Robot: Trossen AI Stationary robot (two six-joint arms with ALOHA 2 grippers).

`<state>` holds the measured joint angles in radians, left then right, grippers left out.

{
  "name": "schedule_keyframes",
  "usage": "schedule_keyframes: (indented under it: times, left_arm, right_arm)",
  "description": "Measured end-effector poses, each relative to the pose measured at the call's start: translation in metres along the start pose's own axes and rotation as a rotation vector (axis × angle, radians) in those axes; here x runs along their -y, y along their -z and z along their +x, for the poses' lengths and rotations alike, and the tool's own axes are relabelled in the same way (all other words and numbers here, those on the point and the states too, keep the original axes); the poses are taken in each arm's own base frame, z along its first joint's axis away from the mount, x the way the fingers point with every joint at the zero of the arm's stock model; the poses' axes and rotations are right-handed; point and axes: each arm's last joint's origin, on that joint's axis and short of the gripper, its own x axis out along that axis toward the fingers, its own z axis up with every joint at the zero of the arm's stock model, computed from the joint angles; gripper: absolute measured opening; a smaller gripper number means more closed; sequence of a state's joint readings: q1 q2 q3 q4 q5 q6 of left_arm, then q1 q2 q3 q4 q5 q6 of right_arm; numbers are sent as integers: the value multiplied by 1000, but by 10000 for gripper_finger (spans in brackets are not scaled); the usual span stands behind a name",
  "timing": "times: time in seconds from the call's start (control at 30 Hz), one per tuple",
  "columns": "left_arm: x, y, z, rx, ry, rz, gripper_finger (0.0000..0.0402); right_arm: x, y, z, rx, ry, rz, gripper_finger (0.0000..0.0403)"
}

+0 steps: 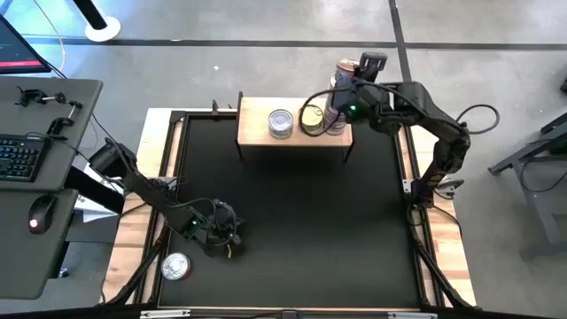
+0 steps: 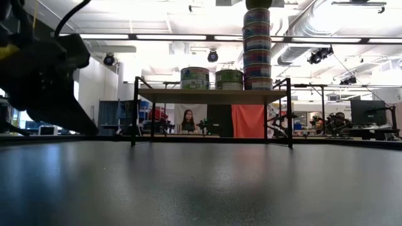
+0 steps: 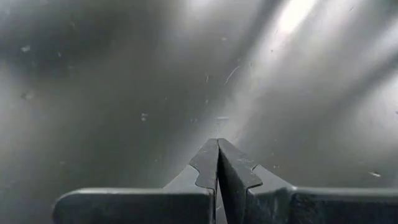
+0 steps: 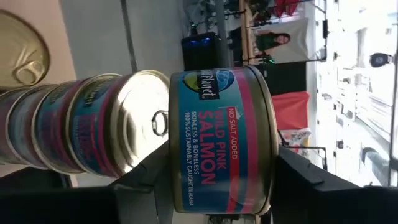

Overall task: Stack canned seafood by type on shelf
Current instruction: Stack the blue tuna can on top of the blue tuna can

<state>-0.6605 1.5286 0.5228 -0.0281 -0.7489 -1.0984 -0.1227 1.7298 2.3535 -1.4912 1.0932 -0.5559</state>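
Note:
The shelf stands at the table's far edge. On it sit a silver-topped tin, a gold-topped tin and a tall stack of pink-labelled tins. My right gripper is shut on a pink salmon tin just above the stack's top lid. My left gripper is shut and empty, low over the table's near left; its closed fingers show in the left wrist view. One more tin lies on the black tabletop at the near left. My right gripper pinches the salmon tin between its two fingers, one on each flat end. The fingers come level from the table's right side. The tin sits upright, lid up, over the stack, and a gap shows between it and the top lid.
A desk with a keyboard and mouse stands left of the table. The black tabletop lies between the shelf and my left arm. A person shows far back in the room.

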Motion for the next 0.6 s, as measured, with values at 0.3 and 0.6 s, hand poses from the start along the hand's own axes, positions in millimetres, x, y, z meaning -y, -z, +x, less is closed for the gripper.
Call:
schedule_keyframes:
  times: [0.3,0.6]
  left_arm:
    - [8,13,15,-29,42,-30,0]
    - [16,15,20,-8,110,-46,0]
  right_arm:
    - [0,-1,18,-32,-37,-37,168]
    - [3,-5,24,-18,-28,-75,168]
